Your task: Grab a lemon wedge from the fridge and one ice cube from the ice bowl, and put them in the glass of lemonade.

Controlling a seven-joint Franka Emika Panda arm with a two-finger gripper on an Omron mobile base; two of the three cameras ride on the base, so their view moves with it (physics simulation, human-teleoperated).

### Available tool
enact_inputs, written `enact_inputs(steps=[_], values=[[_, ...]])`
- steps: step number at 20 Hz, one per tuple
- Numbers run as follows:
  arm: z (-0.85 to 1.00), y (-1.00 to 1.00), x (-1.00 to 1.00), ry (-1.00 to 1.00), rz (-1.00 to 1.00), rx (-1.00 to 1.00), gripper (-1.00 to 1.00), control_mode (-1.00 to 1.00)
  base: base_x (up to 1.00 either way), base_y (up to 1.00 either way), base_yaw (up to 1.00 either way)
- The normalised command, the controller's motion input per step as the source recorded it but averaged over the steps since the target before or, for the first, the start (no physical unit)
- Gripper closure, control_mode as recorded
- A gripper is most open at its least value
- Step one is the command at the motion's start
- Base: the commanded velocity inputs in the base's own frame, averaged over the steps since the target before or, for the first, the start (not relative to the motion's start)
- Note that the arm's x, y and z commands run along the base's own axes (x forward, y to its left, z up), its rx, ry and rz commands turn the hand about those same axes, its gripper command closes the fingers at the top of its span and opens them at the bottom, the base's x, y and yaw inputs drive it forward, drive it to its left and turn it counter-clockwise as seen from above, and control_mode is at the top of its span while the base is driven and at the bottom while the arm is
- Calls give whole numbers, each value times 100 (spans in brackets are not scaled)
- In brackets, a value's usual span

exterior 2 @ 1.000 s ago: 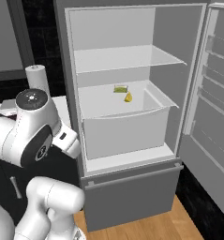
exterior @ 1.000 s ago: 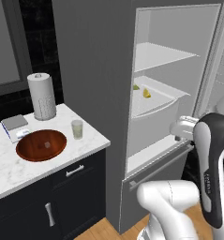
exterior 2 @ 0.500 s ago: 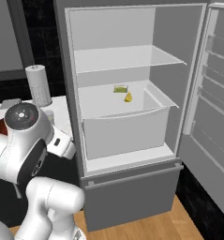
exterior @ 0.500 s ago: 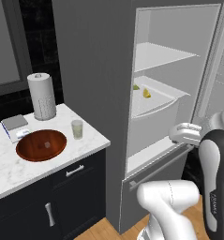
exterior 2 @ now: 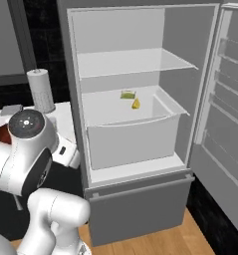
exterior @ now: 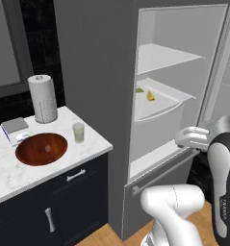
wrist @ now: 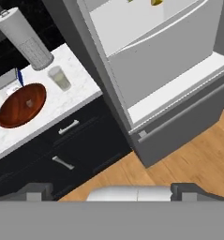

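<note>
Arm swung lower; tiny yellow lemon wedge [exterior 2: 136, 103] in open fridge's drawer bin.

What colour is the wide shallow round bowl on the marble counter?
Reddish-brown wooden-looking bowl; clearest in the left base view.

I see the fridge [exterior 2: 135, 219] as matt grey outside, while its interior walls look like smooth white plastic and its shelf [exterior 2: 135, 62] like pale translucent plastic. The drawer bin [exterior 2: 133, 137] reads as frosted, slightly see-through plastic. The lemon wedge [exterior 2: 136, 104] in it is a dull yellow. On my left, the counter [exterior: 95, 139] looks like polished white marble with faint grey veins. The ice bowl [exterior: 41, 148] has a reddish-brown wooden look with a soft sheen. The glass of lemonade [exterior: 78, 132] is clear and smooth. The paper-towel roll [exterior: 43, 99] looks like dimpled white paper. The base cabinets [exterior: 63, 206] are matt black with brushed metal handles [exterior: 76, 175]. The floor [wrist: 179, 164] looks like satin wood.
</note>
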Motion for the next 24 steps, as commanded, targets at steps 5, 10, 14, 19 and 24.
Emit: enact_inputs(steps=[5,10,14,19,24], values=[[0,0,0,0,0,0,-100,100,0,-78,26],[0,0,0,0,0,0,-100,100,0,-72,35],[0,0,0,0,0,0,-100,100,10,-62,34],[0,0,0,0,0,0,-100,100,16,-52,31],[0,0,0,0,0,0,-100,100,7,-29,20]])
